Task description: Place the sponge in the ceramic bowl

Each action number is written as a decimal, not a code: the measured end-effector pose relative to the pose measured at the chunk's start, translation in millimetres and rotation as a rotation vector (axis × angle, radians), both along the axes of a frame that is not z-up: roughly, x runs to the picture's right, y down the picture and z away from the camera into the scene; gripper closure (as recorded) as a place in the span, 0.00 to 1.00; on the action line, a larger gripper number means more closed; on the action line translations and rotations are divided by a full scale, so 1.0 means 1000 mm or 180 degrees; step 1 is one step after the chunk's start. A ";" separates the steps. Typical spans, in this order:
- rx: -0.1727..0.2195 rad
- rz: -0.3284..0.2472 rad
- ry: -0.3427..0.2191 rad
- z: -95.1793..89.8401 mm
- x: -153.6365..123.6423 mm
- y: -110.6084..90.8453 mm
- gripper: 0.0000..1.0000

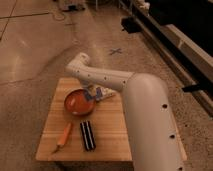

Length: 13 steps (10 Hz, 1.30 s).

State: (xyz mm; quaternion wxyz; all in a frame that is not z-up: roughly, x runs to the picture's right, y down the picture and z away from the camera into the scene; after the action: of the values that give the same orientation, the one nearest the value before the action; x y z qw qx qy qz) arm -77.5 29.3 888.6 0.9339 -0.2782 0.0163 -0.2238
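The ceramic bowl (67, 104) is a round orange-red dish on the left half of the wooden table. My gripper (95, 93) hangs at the end of the white arm, right over the bowl's right rim. The gripper's blue fingers show at the edge of the bowl.
A black striped block (87, 135) lies near the front of the wooden table (107, 135), with an orange carrot-shaped item (64, 135) to its left. Something pale (108, 92) sits just right of the gripper. My white arm covers the table's right side. Bare floor surrounds the table.
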 end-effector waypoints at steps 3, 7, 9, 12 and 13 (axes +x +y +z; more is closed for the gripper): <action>0.0009 -0.0011 -0.0033 0.001 -0.004 -0.001 0.63; 0.0016 -0.0035 -0.0060 0.003 -0.008 -0.001 0.63; 0.0014 -0.0043 -0.0071 0.004 -0.010 -0.001 0.54; 0.0017 -0.0056 -0.0088 0.007 -0.014 -0.001 0.41; 0.0019 -0.0059 -0.0091 0.007 -0.014 -0.001 0.41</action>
State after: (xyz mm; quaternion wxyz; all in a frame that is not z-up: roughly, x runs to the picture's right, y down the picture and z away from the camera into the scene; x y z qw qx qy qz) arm -91.8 27.9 895.4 0.9328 -0.2721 0.0062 -0.2363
